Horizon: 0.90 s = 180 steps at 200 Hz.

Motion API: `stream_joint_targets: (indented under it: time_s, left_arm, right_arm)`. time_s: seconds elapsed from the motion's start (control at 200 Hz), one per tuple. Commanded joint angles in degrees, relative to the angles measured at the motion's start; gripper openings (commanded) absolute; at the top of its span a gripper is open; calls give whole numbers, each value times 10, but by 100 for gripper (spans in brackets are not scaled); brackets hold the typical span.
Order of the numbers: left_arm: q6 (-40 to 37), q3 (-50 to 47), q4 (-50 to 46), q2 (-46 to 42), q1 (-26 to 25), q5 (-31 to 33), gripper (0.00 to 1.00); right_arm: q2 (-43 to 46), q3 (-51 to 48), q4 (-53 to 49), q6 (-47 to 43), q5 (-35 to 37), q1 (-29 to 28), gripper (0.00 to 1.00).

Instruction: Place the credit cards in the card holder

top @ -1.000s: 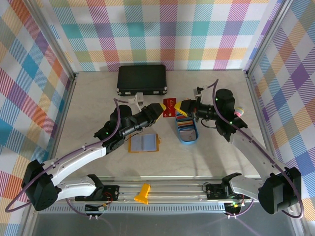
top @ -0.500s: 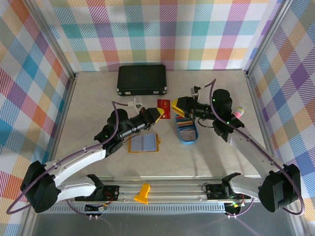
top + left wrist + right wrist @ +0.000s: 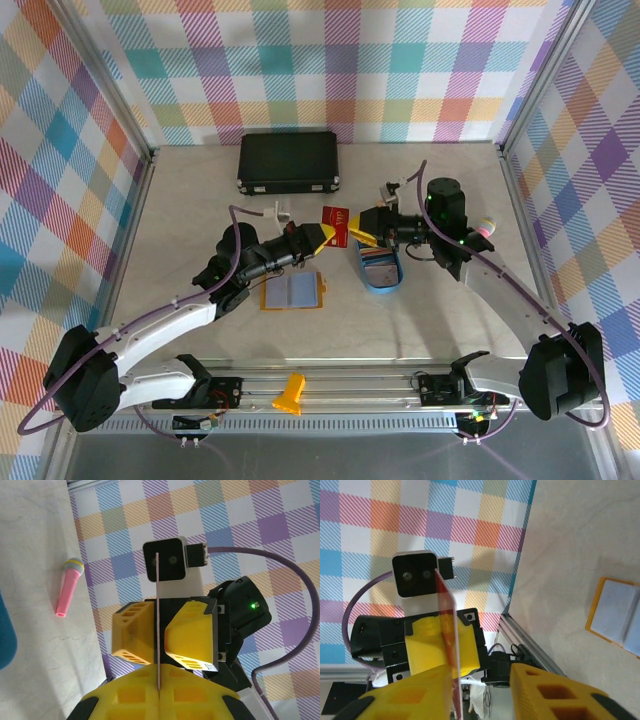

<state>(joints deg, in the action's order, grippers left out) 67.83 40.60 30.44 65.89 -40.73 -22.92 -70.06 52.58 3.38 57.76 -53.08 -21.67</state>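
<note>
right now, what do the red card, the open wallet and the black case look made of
Red card: thin rigid plastic, smooth; looks flat edge-on. Wallet: likely yellow leather or faux leather, matte, with pale see-through plastic pockets. Black case: hard shell, probably plastic, metal-looking trim.

Card holder (image 3: 292,291) L of tray (image 3: 383,287), case (image 3: 288,162) behind.

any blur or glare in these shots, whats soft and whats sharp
Top external: even light, faint shadows under the arms, no glare, red card crisp. Left wrist: that card is a thin edge-on line, near yellow fingers a little soft. Right wrist: bottom fingers blurred, card holder on the table sharp.
</note>
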Motion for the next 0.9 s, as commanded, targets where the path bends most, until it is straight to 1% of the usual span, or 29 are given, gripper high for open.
stream_joint_targets:
  time_s: [0.0,0.155,0.305,0.47,0.535,0.685,0.785,0.895]
  left_arm:
    - [5,-11,33,-12,2,-9,0]
    - [5,-17,33,-13,2,-12,0]
    - [5,-21,40,-12,2,-12,0]
    - [17,-26,73,-3,1,-14,0]
    - [18,-29,80,-4,1,-10,0]
    - [10,-32,56,-20,1,-1,0]
    - [7,-32,49,-25,2,-1,0]
    - [10,-32,50,-21,0,-2,0]
  right_arm:
    - [-2,13,18,-13,-41,0,29]
    - [-8,-2,75,28,-57,0,26]
    - [-13,-14,97,53,-54,-3,24]
    - [-19,-22,105,67,-52,-9,25]
    - [-11,-23,95,62,-41,-9,26]
    - [17,-8,13,13,6,-8,29]
    - [17,-7,12,13,6,-9,28]
    - [2,-5,34,22,-19,-10,27]
